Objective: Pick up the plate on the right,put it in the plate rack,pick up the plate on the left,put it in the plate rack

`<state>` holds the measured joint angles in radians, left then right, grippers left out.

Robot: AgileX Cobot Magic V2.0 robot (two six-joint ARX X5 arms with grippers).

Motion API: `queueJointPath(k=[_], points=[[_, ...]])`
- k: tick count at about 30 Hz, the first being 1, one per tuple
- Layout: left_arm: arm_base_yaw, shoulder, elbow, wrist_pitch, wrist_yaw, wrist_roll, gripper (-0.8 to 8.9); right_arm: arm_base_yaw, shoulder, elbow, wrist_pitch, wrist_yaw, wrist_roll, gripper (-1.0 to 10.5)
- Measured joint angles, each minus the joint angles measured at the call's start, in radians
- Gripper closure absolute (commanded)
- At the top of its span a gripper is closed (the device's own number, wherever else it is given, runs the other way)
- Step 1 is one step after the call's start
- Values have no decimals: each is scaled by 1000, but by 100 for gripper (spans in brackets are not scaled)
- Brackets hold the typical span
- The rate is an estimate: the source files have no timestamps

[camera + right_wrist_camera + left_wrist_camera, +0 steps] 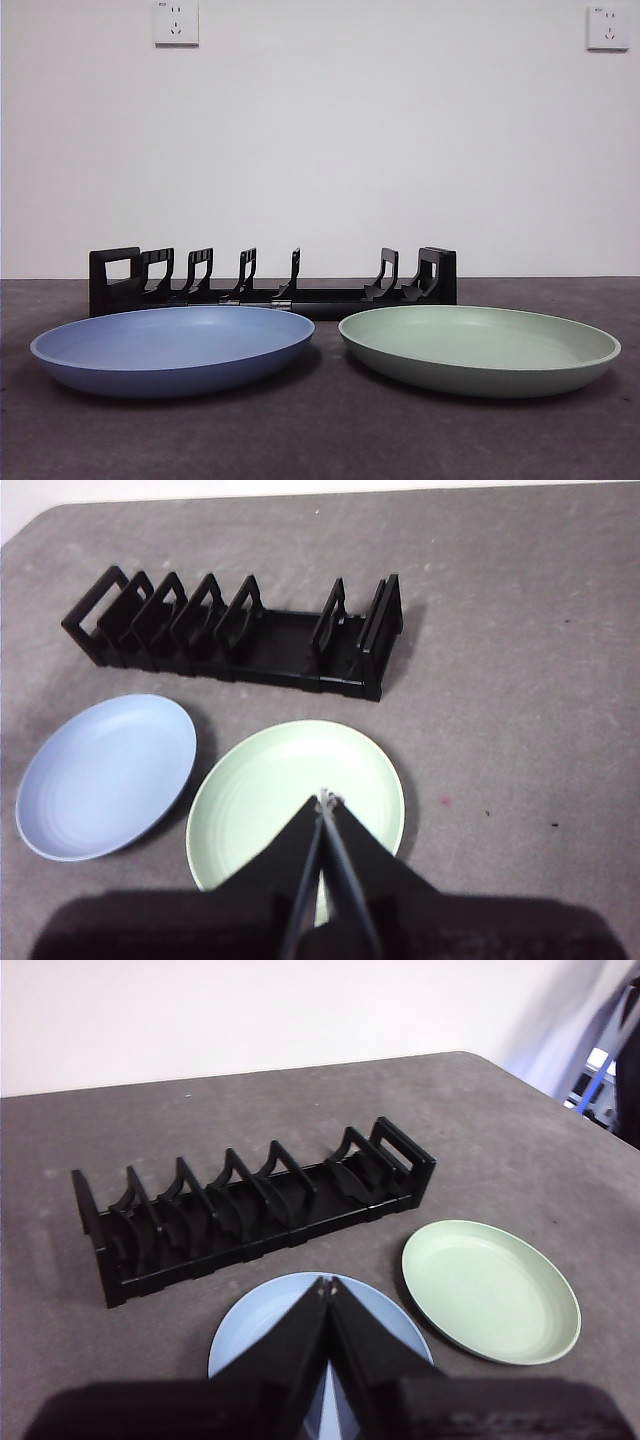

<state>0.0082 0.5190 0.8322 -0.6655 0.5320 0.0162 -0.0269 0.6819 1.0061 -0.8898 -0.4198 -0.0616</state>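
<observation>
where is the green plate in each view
Front view: green plate lies at lower right, before the plate rack's right end.
Left wrist view: at right, beside the blue plate.
Right wrist view: low centre, partly behind the right gripper.
Shared landmark: the plate rack, behind both plates.

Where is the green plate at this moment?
In the front view the green plate lies flat on the table's right side, beside the blue plate and in front of the empty plate rack.
</observation>
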Motion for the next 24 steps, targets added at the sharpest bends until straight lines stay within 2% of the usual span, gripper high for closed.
queueJointPath(k=[5, 6, 7, 8, 9, 10, 11, 12, 16, 24], points=[[-21, 14, 0, -23, 0, 10, 805, 0, -1, 0, -9, 0, -8, 945], [-24, 18, 0, -22, 0, 10, 739, 0, -2, 0, -9, 0, -8, 938], [-25, 21, 0, -23, 0, 10, 597, 0, -2, 0, -9, 0, -10, 899], [-26, 22, 0, -21, 1, 10, 430, 0, -1, 0, -8, 0, -10, 811], [-26, 22, 0, -20, 2, 11, 252, 0, -1, 0, -8, 0, -10, 667], [-27, 22, 0, -16, 11, 15, 208, 0, -1, 0, -7, 0, -10, 540], [-28, 22, 0, -7, 26, 22, 211, 0, -1, 0, -6, 0, -4, 413], [-32, 22, 0, -3, 30, 26, 211, 0, 1, 0, -6, 0, 1, 377], [-68, 34, 0, 1, 32, 76, 211, 0, 26, 0, -6, -34, 20, 380], [-211, 77, 6, 27, 27, 257, 212, 1, 210, 5, 0, -35, 71, 406]])
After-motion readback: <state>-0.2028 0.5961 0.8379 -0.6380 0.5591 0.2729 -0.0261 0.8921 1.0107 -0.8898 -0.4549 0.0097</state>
